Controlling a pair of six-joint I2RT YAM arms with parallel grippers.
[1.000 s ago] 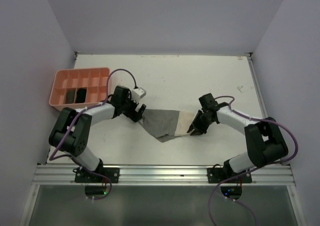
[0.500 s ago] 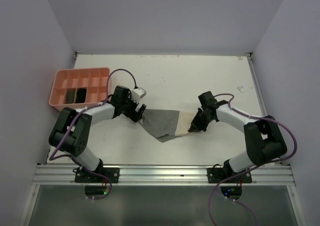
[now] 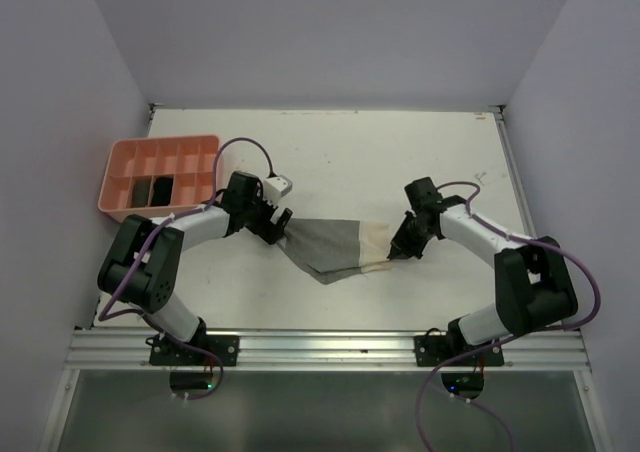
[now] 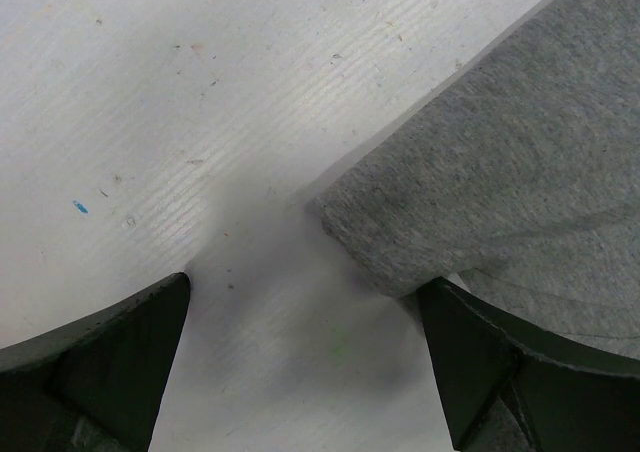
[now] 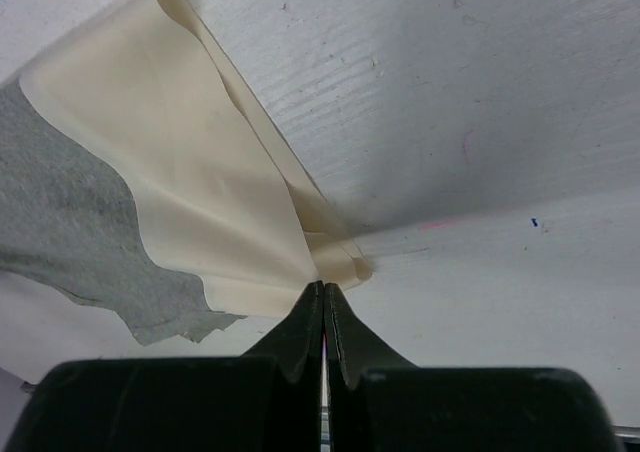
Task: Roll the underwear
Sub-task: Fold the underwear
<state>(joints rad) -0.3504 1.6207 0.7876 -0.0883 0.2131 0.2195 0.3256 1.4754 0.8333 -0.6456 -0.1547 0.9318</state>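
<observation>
One grey underwear lies spread on the white surface, between the two arms and nearer the front edge than the back; its cream band forms the end toward the right arm.

Left end effector: low over the surface at the garment's left corner; from the wrist view I see both fingers set wide apart, with the rounded grey corner lying between them, close to the right-hand finger; whether that finger touches the cloth I cannot tell; nothing is gripped.

Right end effector: fingers pressed together with no gap showing; the cream band folds and bunches to a point right at their tips, so I log it as pinched on the band's outer corner; beside the tips the cloth lifts slightly off the surface, and a loose fold runs up along the band's far edge.

Two dark pieces sit in the pink tray at the left rear of the surface, side by side in neighbouring compartments of its near row; well apart from the grey garment; too small from overhead to say whether they are rolled.
</observation>
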